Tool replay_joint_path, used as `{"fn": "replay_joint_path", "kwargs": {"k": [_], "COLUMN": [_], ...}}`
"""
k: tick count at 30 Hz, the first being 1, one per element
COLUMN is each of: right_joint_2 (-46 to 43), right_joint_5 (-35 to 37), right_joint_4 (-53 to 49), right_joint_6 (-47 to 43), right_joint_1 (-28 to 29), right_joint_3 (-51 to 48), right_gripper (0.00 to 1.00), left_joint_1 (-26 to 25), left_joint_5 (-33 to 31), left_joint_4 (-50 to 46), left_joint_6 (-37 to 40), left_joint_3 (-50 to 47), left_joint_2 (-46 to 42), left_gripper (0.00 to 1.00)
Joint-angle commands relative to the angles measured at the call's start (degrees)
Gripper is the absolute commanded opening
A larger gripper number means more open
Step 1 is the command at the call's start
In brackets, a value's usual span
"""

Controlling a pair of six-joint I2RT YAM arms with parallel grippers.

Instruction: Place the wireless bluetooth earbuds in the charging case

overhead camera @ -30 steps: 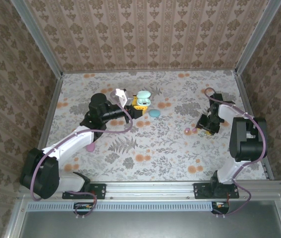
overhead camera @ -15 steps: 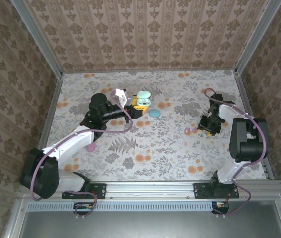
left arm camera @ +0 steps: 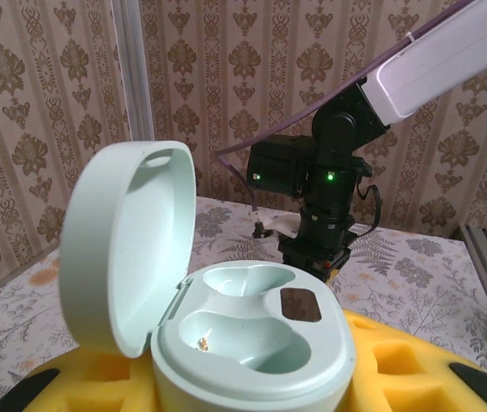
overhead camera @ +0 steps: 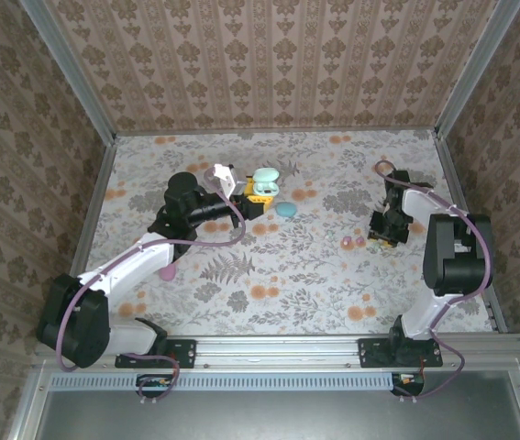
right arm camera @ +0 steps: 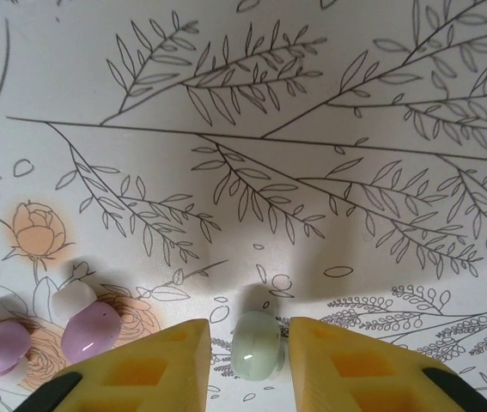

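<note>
fig. right wrist view, with top external and left wrist views. my right gripper (right arm camera: 249,336) is low over the floral-printed table (right arm camera: 337,215), and the small pale cyan glossy plastic earbud (right arm camera: 258,345) lies directly between its yellow foam-like pads (right arm camera: 153,365). the bud's longer axis appears to run along my fingers, pointing away from the wrist, so the pads would meet it across its shorter width. the jaws stand narrow but not clamped. a sliver of table shows between the bud and the pad on the view's left. on the view's right the pad is just beside the bud, and i cannot tell whether it touches. nothing is lifted, and the bud rests on the table.

two pastel pink glossy earbuds (right arm camera: 90,331) lie near, off to the view's left and outside the jaws, one just beside the other.

my left gripper (overhead camera: 256,192) is closed on the pale mint egg-shaped plastic charging case (left arm camera: 252,343) and holds it upright. its hinged lid (left arm camera: 123,249) is swung open and both moulded wells look empty. in the top external view the case is well apart from the cyan bud, to the left and farther from my bases. my right arm is therefore the nearer one for the pick. judgement: the step in hand is the grasp, and the carry to the wells is not yet begun.
</note>
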Motion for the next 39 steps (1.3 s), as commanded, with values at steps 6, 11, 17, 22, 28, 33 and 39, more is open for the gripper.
{"fn": "replay_joint_path", "kwargs": {"k": [6, 11, 17, 22, 28, 33, 39], "right_joint_2": [1.5, 1.8, 2.4, 2.8, 3.6, 3.5, 3.4], "right_joint_5": [2.1, 2.9, 3.2, 3.2, 3.7, 4.3, 4.5], "right_joint_4": [-2.3, -2.8, -2.9, -2.9, -3.0, -3.0, -3.2], "right_joint_6": [0.0, -0.1, -0.4, -0.6, -0.9, -1.1, -1.1], "right_joint_1": [0.8, 0.9, 1.1, 1.5, 1.7, 1.7, 1.7], "right_joint_3": [1.5, 1.6, 1.7, 1.8, 1.9, 1.9, 2.1], "right_gripper": [0.31, 0.3, 0.29, 0.27, 0.26, 0.23, 0.27], "left_joint_1": [0.5, 0.4, 0.4, 0.4, 0.4, 0.4, 0.4], "left_joint_5": [0.1, 0.0, 0.0, 0.0, 0.0, 0.0, 0.0], "left_joint_4": [-0.1, -0.3, -0.3, -0.4, -0.4, -0.5, -0.4], "left_joint_6": [1.1, 1.3, 1.2, 1.1, 1.1, 1.2, 1.1], "left_joint_3": [0.9, 0.9, 1.0, 1.0, 0.9, 1.0, 1.0], "left_joint_2": [-1.6, -1.7, -1.7, -1.7, -1.8, -1.9, -1.7], "left_gripper": [0.23, 0.23, 0.23, 0.23, 0.23, 0.23, 0.23]}}
